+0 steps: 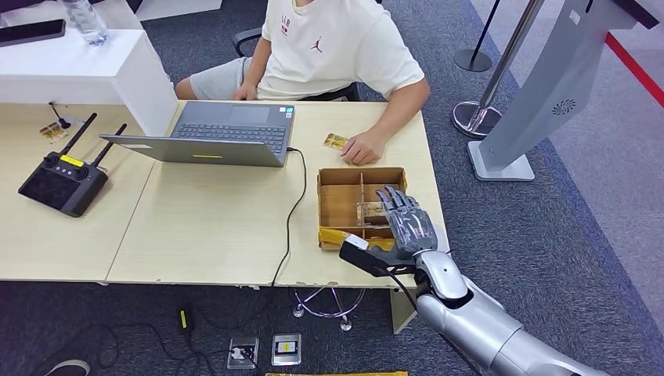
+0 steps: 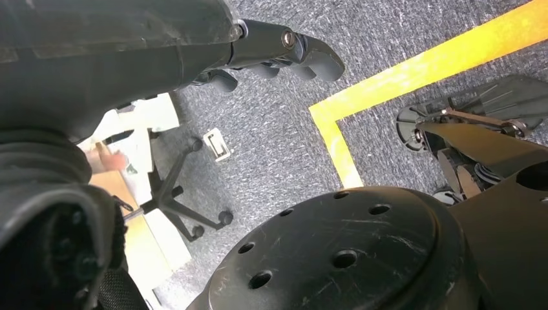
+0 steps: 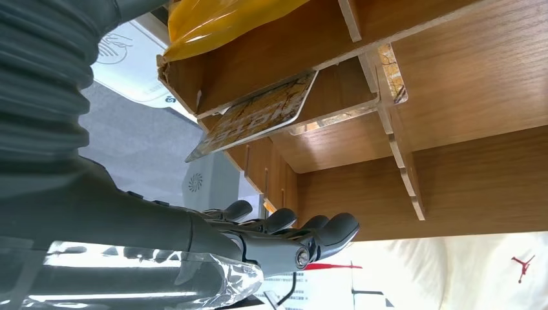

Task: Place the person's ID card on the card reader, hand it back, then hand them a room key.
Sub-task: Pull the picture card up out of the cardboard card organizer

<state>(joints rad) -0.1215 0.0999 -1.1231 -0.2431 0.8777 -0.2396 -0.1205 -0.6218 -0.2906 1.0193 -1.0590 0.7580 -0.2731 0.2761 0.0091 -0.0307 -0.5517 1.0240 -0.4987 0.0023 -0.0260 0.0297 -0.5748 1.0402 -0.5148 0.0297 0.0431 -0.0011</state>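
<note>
An open wooden box (image 1: 333, 182) with dividers stands at the table's right end. My right hand (image 1: 405, 219) hovers over its near right part, fingers stretched out and holding nothing. In the right wrist view a patterned key card (image 3: 257, 115) leans tilted in a compartment of the box (image 3: 452, 174), apart from my fingers (image 3: 304, 231). A gold-toned card (image 1: 335, 141) lies on the table by the person's hand (image 1: 362, 149), beyond the box. My left hand (image 2: 284, 48) hangs beside my body above the carpet, holding nothing.
A grey laptop (image 1: 227, 133) sits in the middle of the table, its black cable (image 1: 296, 205) running to the near edge. A black remote controller (image 1: 63, 178) lies at the left. Yellow plastic covers the box's near wall. The person sits behind the table.
</note>
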